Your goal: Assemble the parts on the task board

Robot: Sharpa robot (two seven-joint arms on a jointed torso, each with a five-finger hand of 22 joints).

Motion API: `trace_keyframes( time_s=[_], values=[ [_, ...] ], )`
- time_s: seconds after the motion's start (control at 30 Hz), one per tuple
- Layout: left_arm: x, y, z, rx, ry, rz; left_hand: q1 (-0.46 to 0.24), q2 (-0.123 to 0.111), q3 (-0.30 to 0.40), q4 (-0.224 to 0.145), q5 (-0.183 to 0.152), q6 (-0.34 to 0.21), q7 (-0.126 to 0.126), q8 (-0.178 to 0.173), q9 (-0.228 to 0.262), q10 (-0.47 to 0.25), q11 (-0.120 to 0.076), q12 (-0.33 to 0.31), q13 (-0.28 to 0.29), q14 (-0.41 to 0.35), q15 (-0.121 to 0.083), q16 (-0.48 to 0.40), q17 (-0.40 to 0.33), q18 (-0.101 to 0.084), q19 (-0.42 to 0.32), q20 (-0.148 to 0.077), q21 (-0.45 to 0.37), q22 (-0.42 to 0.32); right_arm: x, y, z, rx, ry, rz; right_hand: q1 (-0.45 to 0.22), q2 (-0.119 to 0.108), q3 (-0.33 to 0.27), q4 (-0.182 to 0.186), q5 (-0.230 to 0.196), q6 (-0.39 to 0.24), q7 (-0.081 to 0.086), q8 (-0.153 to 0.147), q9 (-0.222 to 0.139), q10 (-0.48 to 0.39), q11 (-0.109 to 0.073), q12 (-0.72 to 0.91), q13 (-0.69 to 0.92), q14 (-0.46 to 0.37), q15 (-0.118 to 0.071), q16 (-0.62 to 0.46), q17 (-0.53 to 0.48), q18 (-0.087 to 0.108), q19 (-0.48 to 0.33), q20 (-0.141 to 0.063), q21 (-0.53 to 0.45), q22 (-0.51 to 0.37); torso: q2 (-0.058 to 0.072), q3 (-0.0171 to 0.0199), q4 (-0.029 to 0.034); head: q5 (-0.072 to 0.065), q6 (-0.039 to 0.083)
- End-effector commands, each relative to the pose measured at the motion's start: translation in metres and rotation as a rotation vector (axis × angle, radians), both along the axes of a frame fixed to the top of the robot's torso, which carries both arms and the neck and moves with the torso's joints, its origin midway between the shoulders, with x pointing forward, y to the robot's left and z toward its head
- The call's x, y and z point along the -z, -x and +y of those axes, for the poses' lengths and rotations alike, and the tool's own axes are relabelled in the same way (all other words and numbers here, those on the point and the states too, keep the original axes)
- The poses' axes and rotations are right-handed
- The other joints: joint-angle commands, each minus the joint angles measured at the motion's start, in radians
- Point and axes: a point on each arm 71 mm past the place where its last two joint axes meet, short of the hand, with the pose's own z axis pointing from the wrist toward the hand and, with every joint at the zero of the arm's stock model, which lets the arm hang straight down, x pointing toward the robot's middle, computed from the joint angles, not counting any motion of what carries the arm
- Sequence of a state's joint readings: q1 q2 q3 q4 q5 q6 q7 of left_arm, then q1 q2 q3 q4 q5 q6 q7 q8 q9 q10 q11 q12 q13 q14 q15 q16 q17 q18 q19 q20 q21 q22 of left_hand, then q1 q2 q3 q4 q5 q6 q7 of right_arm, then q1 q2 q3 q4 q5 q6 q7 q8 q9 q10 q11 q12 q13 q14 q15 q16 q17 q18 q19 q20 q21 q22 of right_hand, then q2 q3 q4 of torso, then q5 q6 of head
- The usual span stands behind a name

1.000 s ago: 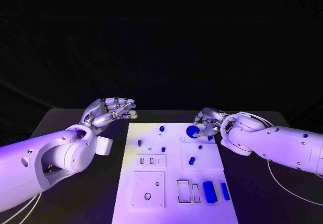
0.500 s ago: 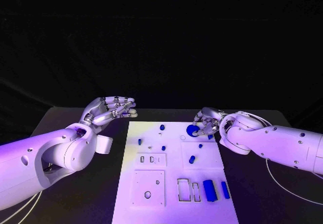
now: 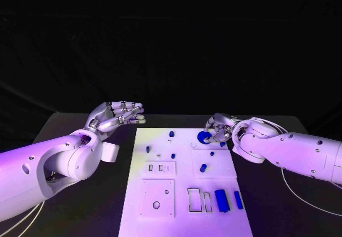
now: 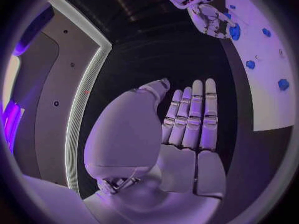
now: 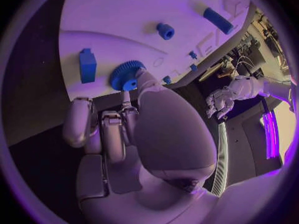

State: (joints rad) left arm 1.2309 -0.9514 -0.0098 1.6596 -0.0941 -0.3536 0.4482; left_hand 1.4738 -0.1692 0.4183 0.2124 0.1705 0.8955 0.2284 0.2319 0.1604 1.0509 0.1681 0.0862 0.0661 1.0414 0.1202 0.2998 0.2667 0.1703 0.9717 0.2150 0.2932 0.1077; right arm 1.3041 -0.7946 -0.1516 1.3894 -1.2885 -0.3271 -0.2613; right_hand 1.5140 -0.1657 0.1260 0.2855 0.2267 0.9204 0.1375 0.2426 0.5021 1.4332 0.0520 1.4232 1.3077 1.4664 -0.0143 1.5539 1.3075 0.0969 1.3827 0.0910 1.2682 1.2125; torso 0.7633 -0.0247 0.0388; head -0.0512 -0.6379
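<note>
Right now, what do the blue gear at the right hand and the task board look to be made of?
The blue gear looks like matte moulded or printed plastic: one even blue throughout, fine teeth round the rim, no metallic glint. The task board looks like rigid white plastic or coated sheet, smooth, with crisp cut-out slots; which of the two the look leaves open. The right hand touches the gear.

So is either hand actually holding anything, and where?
The right hand has its fingers on the rim of a blue toothed wheel at the task board. The left hand holds nothing.

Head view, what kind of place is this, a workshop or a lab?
Probably a robot test lab: a black table before a dark backdrop, a white task board with small blue parts, two robot arms.
</note>
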Motion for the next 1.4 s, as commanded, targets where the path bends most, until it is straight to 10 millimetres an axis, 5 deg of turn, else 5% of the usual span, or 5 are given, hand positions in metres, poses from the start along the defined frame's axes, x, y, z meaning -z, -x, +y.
trace_keyframes(
  time_s=[0.03, 0.43, 0.83, 1.4],
  values=[
    [-0.001, 0.0, -0.003, 0.024, 0.008, -0.002, -0.002, -0.005, 0.006, 0.002, -0.004, -0.009, 0.007, -0.003, -0.001, 0.001, 0.007, -0.004, 0.0, -0.004, 0.0, -0.004, 0.001, 0.012, -0.004, 0.006, -0.005, -0.001, 0.0, 0.001, 0.001, -0.015, 0.024, -0.034, 0.024, 0.006, 0.043, 0.001, 0.007, 0.019, -0.004, 0.008, -0.003, 0.011, -0.001, 0.01, 0.104, 0.094, -0.004, 0.004, 0.212, -0.013, 0.007, -0.004, 0.009, 0.008, 0.0, -0.0007, 0.0, -0.001, -0.001],
    [-0.001, 0.0, -0.003, 0.025, 0.008, 0.0, -0.002, -0.005, 0.006, 0.002, -0.004, -0.009, 0.007, -0.003, -0.001, 0.002, 0.007, -0.005, 0.0, -0.005, 0.0, -0.005, 0.002, 0.012, -0.004, 0.006, -0.005, -0.001, -0.015, 0.011, 0.014, -0.067, -0.043, -0.201, -0.012, -0.006, 0.16, -0.001, 0.005, 0.073, -0.022, 0.015, -0.011, 0.043, -0.017, 0.041, 0.14, 0.097, -0.017, 0.008, 0.227, -0.018, 0.019, -0.015, 0.029, 0.039, -0.001, -0.0007, 0.0013, 0.001, 0.004],
    [0.0, -0.001, -0.005, 0.029, 0.009, 0.001, -0.002, -0.005, 0.007, 0.001, -0.004, -0.009, 0.007, -0.003, -0.001, 0.002, 0.007, -0.005, 0.0, -0.005, 0.0, -0.005, 0.002, 0.012, -0.004, 0.006, -0.005, -0.001, -0.031, 0.043, 0.061, -0.197, -0.036, -0.343, -0.037, -0.023, 0.184, 0.0, 0.003, 0.076, -0.024, 0.013, -0.013, 0.046, -0.019, 0.041, 0.141, 0.098, -0.02, 0.009, 0.233, -0.021, 0.024, -0.018, 0.037, 0.05, -0.001, 0.0005, -0.0001, 0.004, 0.008],
    [0.001, -0.003, -0.009, 0.032, 0.007, 0.007, -0.002, -0.005, 0.007, 0.001, -0.004, -0.009, 0.007, -0.003, -0.001, 0.002, 0.007, -0.005, 0.0, -0.005, 0.0, -0.005, 0.002, 0.012, -0.004, 0.006, -0.005, -0.001, -0.007, 0.046, 0.117, -0.248, 0.02, -0.282, -0.04, -0.027, 0.196, -0.002, 0.004, 0.072, -0.022, 0.008, -0.015, 0.046, -0.018, 0.041, 0.141, 0.098, -0.019, 0.009, 0.233, -0.02, 0.023, -0.018, 0.035, 0.049, 0.001, -0.0008, 0.0022, 0.009, 0.014]
  ],
)
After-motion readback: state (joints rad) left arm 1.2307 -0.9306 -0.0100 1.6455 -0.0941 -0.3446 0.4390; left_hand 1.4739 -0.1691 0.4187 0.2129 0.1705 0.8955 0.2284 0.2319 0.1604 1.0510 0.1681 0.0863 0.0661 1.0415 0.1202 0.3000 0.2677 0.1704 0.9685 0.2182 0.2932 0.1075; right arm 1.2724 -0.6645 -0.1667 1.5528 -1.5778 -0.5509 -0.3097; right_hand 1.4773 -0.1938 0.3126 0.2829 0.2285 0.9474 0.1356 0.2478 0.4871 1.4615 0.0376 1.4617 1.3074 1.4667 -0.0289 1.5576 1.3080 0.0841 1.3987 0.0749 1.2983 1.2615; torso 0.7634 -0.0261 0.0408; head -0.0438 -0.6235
